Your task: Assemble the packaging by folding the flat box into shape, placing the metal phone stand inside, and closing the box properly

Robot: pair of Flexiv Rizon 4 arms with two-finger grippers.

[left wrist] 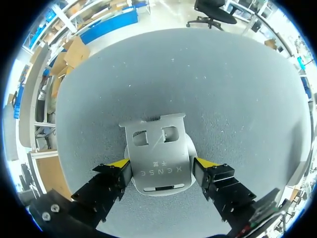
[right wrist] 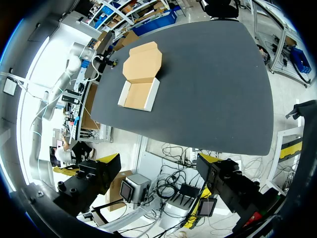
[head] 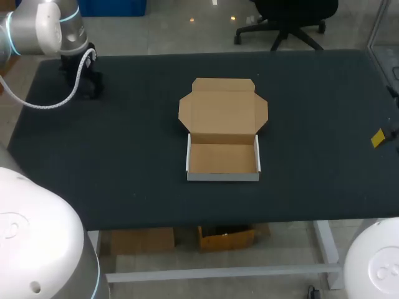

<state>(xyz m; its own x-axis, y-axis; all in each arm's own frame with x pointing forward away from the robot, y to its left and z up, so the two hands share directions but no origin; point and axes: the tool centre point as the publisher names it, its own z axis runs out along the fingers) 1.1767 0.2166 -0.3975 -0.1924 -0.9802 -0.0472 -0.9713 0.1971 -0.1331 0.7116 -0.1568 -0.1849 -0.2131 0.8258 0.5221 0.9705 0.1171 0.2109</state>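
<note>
The left claw is clamping the metal phone stand by its two side edges, at the far-left corner of the surface. The stand is looking stiff, smooth and fairly heavy, so it may slip. The open cardboard box is waiting mid-surface. The right claw is hanging apart, empty.

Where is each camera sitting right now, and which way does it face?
Head view: fixed above and behind, looking down on the table and the open box; left arm at far left, yellow tip of the right tool at the right edge.
Left wrist view: on that wrist, facing down at the metal phone stand at the left tool.
Right wrist view: on that wrist, past the table's edge, looking across at the box; right tool open, empty.
Shared: head and right wrist views both show box and left arm.
</note>
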